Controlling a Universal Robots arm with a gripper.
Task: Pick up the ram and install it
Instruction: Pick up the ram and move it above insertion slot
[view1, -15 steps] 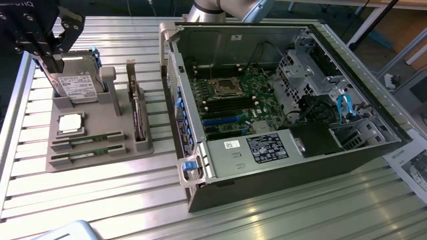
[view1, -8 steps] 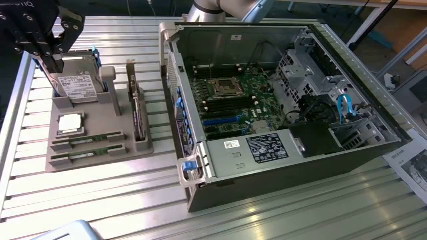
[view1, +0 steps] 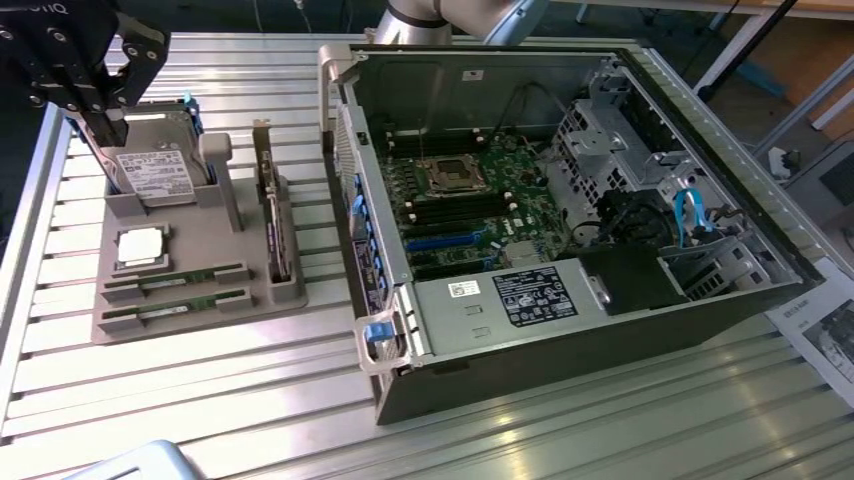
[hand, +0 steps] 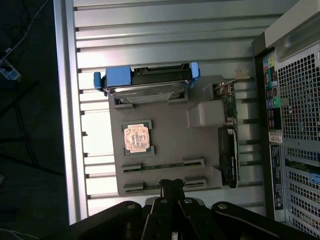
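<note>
Two ram sticks (view1: 174, 277) (view1: 171, 308) lie flat, side by side, in slots at the near end of a grey holder (view1: 287, 295) at the exterior view's left. In the wrist view they are thin green strips (hand: 162, 165) (hand: 145, 187). My black gripper (view1: 110, 132) hangs well above the holder's near part, by the ram sticks. Its fingers are shut and hold nothing. From the wrist camera the shut gripper (hand: 171, 186) lines up over the nearer stick without touching it.
The holder also carries a blue-railed hard drive (hand: 145, 87), a square silver processor (view1: 143, 247) and an upright expansion card (view1: 274, 225). An open computer case (view1: 467, 75) with its motherboard (view1: 467, 200) lies at the exterior view's right. All rest on a ribbed metal table (view1: 200, 400).
</note>
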